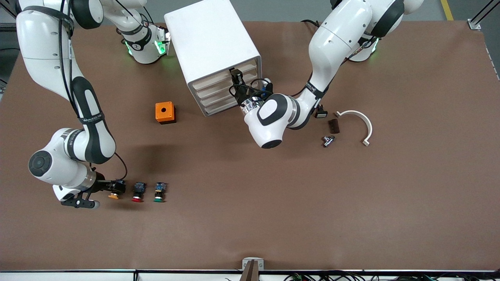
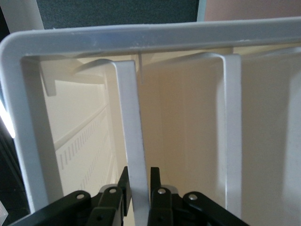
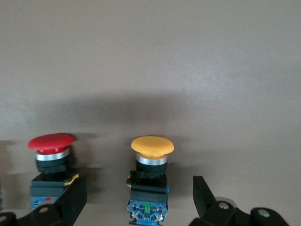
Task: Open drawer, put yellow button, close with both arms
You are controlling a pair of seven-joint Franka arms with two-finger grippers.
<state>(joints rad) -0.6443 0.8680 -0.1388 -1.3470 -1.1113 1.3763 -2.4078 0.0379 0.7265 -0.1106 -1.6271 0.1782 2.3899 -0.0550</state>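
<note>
A brown table (image 1: 250, 218) fills the front view, with grey floor showing past its top edge and a white rail and cables along the bottom edge.

At the right arm's end, the right gripper (image 1: 113, 188) is down at the table, near the front camera. Its fingers (image 3: 70, 197) stand apart on either side of the yellow button (image 1: 113, 196), not closed on it. The button lies on the table, first in a row of three: the red button (image 1: 138, 192) is just beside it toward the left arm's end, and the green button (image 1: 159, 192) is beside that. In the right wrist view the yellow button (image 3: 151, 175) sits between the open fingers and the red button (image 3: 51, 165) is just outside one finger.

An orange box (image 1: 165, 112) lies farther from the front camera, between the buttons and the cabinet (image 1: 213, 50).

The cabinet stands mid-table, its four drawers facing the front camera, turned slightly toward the left arm's end. The left gripper (image 1: 236, 80) is at the drawer (image 1: 234, 72), the top one, which looks shut or barely out. In the left wrist view its fingers (image 2: 157, 195) are clamped on a thin white upright edge (image 2: 131, 141) at the cabinet's front.

Toward the left arm's end lie a small black part (image 1: 320, 113), a dark brown block (image 1: 333, 126), a metal fitting (image 1: 328, 140) and a curved white clamp (image 1: 361, 124), well apart from the cabinet.
</note>
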